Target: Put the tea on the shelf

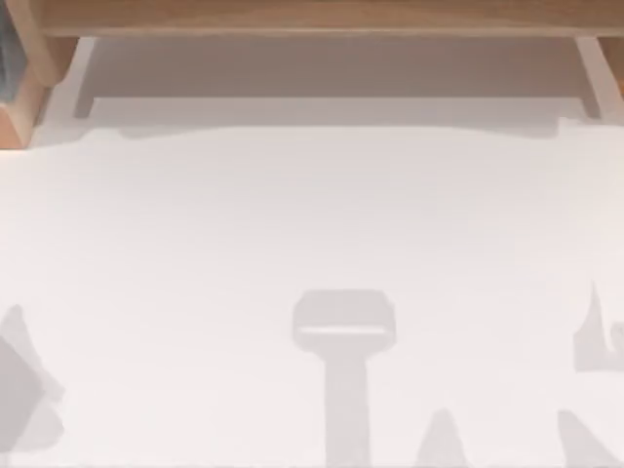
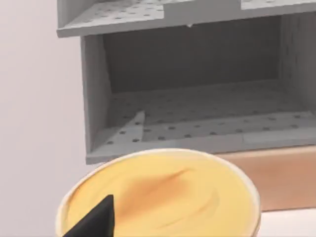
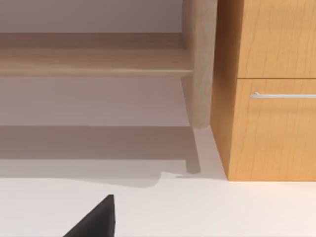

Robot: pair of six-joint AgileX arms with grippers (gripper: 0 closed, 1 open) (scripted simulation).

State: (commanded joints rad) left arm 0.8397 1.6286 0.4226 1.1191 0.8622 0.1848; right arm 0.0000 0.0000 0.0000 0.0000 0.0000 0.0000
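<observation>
While we look down from the top view, we see the white counter [image 1: 312,224] with the shelf [image 1: 312,18] along its far edge, a long light-brown wooden board on pale side supports, and only grey shadows of the arms lie on the near part of the counter. In the left wrist view, the tea [image 2: 163,197] sits very close under the camera of our left arm; its pale yellow top with a white rim takes the lower part of the picture, and one dark fingertip [image 2: 96,219] of the left gripper shows in front of it. We cannot tell if the left jaws are grasping the tea or are released. Behind the tea stands a grey perforated rack [image 2: 197,98] with an open compartment, and a light-brown board is beside it. In the right wrist view, one dark fingertip [image 3: 96,219] of the right gripper hangs over the counter, near the shelf's pale support and a wooden cabinet [image 3: 269,89] with a metal handle; the state of these jaws we cannot tell also.
</observation>
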